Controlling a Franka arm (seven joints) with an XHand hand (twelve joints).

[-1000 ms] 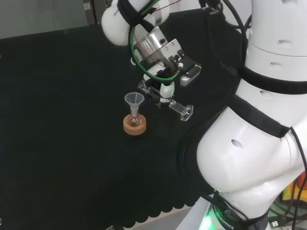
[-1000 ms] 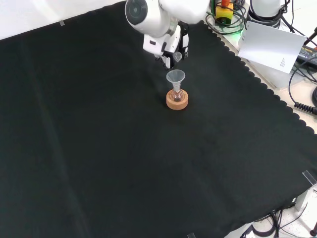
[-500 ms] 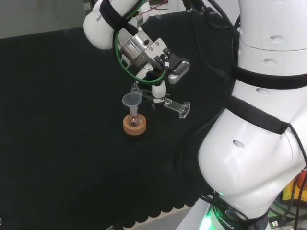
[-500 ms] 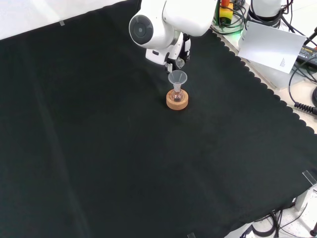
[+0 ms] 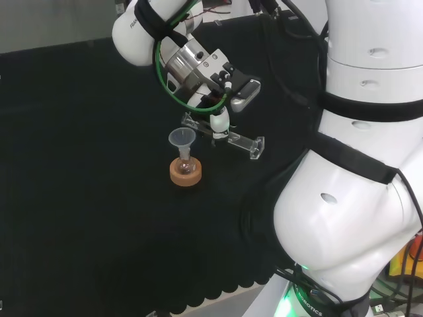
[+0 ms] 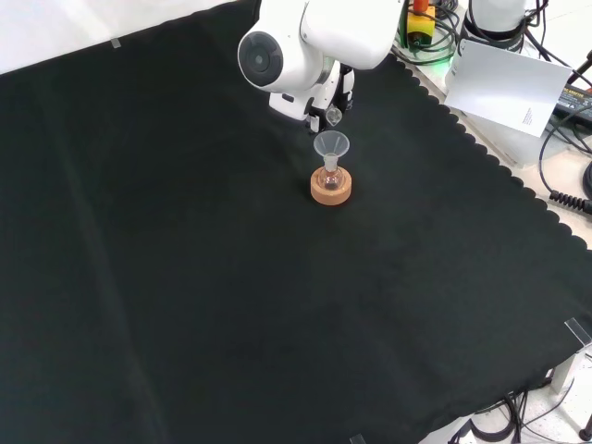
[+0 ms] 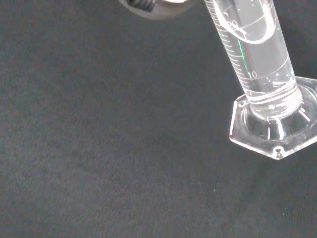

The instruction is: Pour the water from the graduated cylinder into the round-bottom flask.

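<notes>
1. In the head view your hand [image 5: 219, 123] has its fingers curled round the graduated cylinder [image 5: 228, 137], which it carries tipped almost flat above the black cloth [image 5: 86, 198].
2. The cylinder's mouth end sits just behind the funnel [image 5: 182, 139], its hexagonal foot farther right.
3. The wrist view shows clear water inside the cylinder [image 7: 255, 54].
4. The funnel stands in the round-bottom flask [image 5: 186, 166], seated on a cork ring [image 5: 186, 174].
5. In the front view the flask [image 6: 331, 179] stands just nearer than the hand.
</notes>
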